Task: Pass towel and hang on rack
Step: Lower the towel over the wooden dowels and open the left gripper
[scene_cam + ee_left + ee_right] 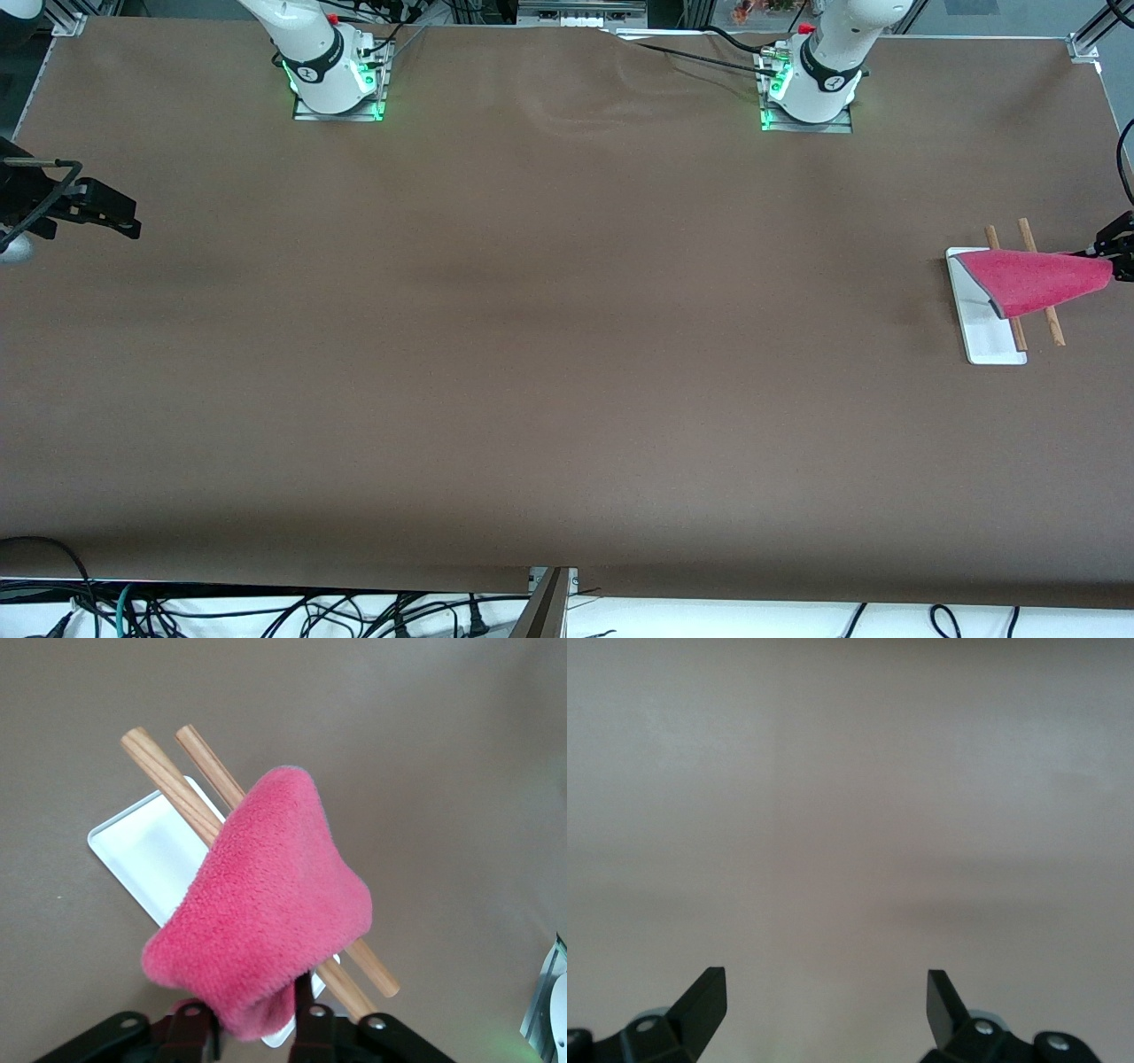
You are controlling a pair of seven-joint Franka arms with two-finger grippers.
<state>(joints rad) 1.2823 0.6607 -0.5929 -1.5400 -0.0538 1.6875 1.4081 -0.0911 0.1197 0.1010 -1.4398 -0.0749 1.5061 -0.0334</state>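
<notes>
Nearest the front camera is the rack (988, 330), right edge of the frame at mid height, white base on the brown worktop (532, 354). Pink towel (1036, 280) is draped over its two wooden rods, one corner being released by the opening left tool (1114, 257). Left wrist view shows the fingers (301, 1005) parting around the cloth, which the front view mostly cuts off. Right tool (124, 221) waits at the frame's left edge over bare worktop, fingers spread open.

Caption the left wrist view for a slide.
Left gripper releases the pink towel over the rack, draped across its two wooden rods.
</notes>
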